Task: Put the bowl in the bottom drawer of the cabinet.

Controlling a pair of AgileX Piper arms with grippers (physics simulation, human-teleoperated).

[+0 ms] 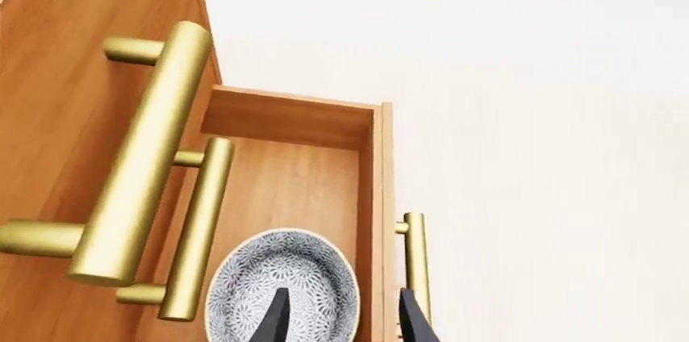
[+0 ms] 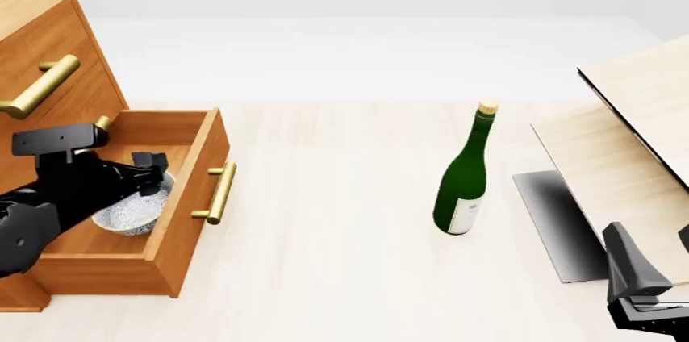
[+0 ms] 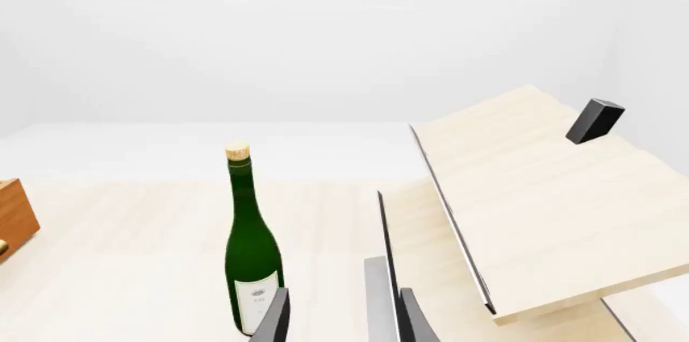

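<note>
Resting in the bottom drawer [image 2: 183, 197], the bowl [image 1: 282, 285] lies below the left tool's [image 1: 342, 319] parted fingers.

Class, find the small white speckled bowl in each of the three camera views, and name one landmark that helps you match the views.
Left wrist view: small white speckled bowl lies in the open orange-brown wooden bottom drawer, at the left pincer.
Front view: bowl at far left, in that drawer.
Right wrist view: not in it.
Shared landmark: the drawer's brass bar handle.
</note>
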